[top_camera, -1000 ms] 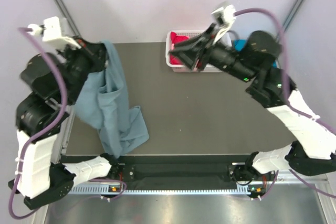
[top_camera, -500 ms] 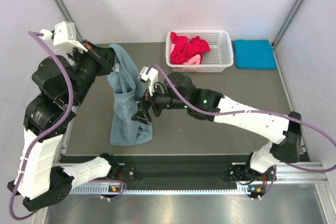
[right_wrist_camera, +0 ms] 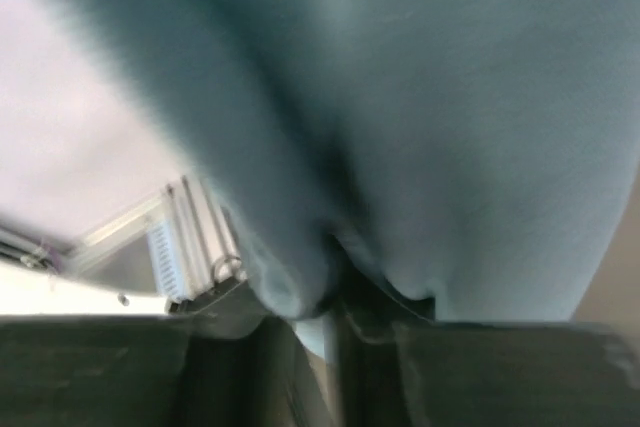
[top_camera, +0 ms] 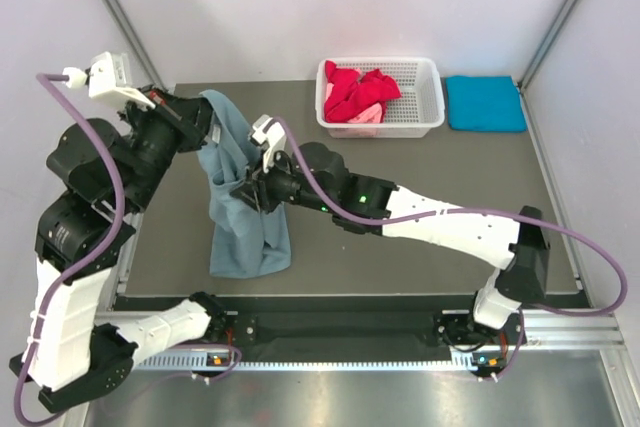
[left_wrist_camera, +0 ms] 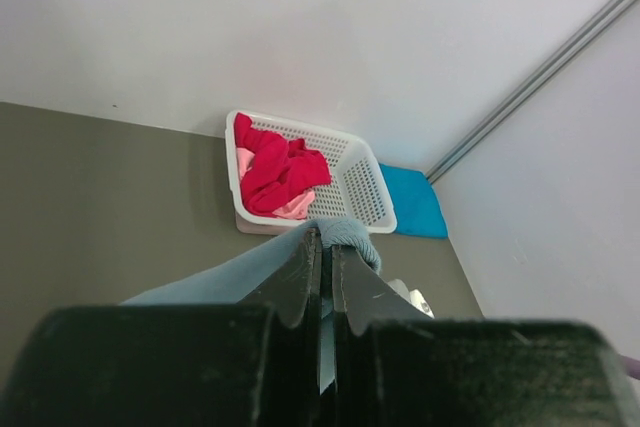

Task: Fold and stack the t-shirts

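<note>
A large grey-blue t-shirt (top_camera: 250,237) hangs from my left gripper (top_camera: 205,115), which is shut on its top edge high over the table's left side. In the left wrist view the cloth (left_wrist_camera: 220,282) is pinched between the closed fingers of the left gripper (left_wrist_camera: 326,239). My right gripper (top_camera: 248,187) reaches across from the right and is shut on a bunch of the same shirt at mid height. Cloth (right_wrist_camera: 450,97) fills the right wrist view and is squeezed in the right gripper (right_wrist_camera: 335,247). The shirt's lower end lies on the table.
A white lattice basket (top_camera: 428,97) at the back holds a red t-shirt (top_camera: 360,87) and a pink one (top_camera: 365,117). A folded turquoise t-shirt (top_camera: 485,104) lies to its right. The right arm spans the table's middle. Frame posts stand at the back corners.
The right arm swung from the basket to the hanging grey-blue shirt and closed on it. The shirt's lower part has drawn in toward the table's middle. The left gripper kept its hold.
</note>
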Motion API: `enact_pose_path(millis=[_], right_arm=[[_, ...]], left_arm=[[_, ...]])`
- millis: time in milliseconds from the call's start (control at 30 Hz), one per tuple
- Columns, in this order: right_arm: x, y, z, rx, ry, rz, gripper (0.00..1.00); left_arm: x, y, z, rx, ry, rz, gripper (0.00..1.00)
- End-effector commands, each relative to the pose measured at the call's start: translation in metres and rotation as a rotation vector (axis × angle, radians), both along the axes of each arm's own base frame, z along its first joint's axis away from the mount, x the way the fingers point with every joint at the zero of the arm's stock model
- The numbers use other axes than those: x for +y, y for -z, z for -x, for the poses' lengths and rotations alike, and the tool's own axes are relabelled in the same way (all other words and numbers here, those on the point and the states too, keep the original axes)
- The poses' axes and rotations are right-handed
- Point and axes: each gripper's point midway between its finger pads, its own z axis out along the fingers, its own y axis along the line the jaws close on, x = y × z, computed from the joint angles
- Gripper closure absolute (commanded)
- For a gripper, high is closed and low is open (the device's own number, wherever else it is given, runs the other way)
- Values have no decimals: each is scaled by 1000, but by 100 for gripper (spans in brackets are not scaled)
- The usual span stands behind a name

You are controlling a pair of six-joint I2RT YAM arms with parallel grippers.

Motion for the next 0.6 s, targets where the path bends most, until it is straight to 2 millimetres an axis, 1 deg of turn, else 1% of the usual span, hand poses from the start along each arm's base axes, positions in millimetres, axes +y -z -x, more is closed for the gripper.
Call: enact_pose_path(millis=[0,33,67,100,133,167,200,233,267,300,333,367,400,433,467,533,567], right_arm=[[11,-54,-5,-30,46,-147,91],[13,-60,1,-30,21,-165,99],[15,-74,10,-27,-12,-196,100],[21,-78,24,-21,-84,-205,100],[22,-98,34,-25,-123,-245,100],[24,-108,49,-13,-174,-268,100],[29,-113,63,-6,-242,-278,100],[28,-136,74,-16,-281,-315,100],[30,-150,90,-17,-328,-341,100],[36,-148,102,-4,-386,-327,100],[32,-173,114,-1,-429,-366,100],[33,-180,121,4,-461,-378,100],[37,-180,127,20,-494,-372,100],[33,-190,130,34,-503,-393,100],[31,-193,132,36,-512,-404,100],[23,-191,129,32,-493,-401,100],[20,-187,126,28,-472,-389,100]], left_arm=[[19,-34,12,-115,-48,98,100],[28,-38,19,-128,-68,104,100],[36,-37,23,-129,-94,87,100],[53,-42,28,-144,-162,92,100],[68,-47,39,-169,-197,97,100],[84,-54,48,-196,-243,78,100],[100,-59,55,-211,-305,80,100],[113,-65,66,-237,-335,87,100],[124,-76,76,-276,-359,82,100],[130,-82,81,-297,-372,82,100],[135,-88,86,-320,-380,85,100],[139,-94,90,-344,-387,79,100],[140,-101,92,-367,-389,90,100],[137,-105,91,-384,-379,86,100],[134,-108,88,-394,-376,66,100],[122,-114,76,-405,-361,50,100],[113,-114,68,-406,-339,27,100]])
